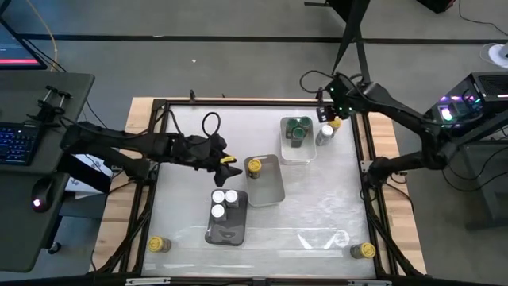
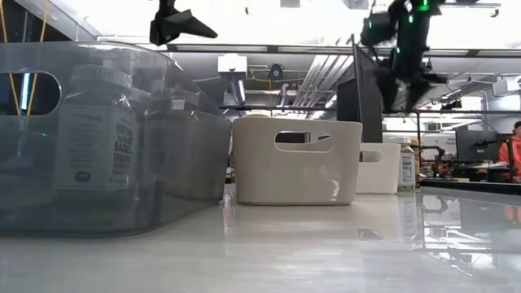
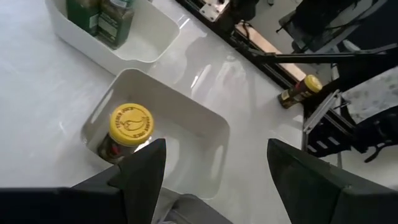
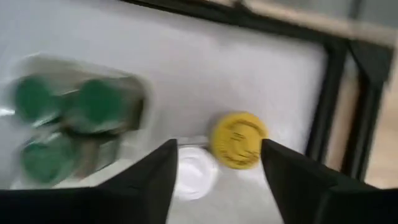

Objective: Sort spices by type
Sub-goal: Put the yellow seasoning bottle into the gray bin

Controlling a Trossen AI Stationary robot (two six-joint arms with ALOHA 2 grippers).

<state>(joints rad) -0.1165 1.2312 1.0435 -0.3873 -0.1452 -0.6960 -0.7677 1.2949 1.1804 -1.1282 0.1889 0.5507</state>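
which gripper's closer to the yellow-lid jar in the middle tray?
Left. The left gripper hangs open just beside the yellow-lid jar in the middle tray. The right gripper is open at the far edge, over two loose jars beside the green-lid tray.

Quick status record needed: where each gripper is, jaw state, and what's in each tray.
left gripper: jaws open, beside middle tray
right gripper: jaws open, above loose jars by back tray
back tray: green-lid jars
middle tray: one yellow-lid jar
front tray: three white-lid jars
strays: yellow-lid jars at front corners
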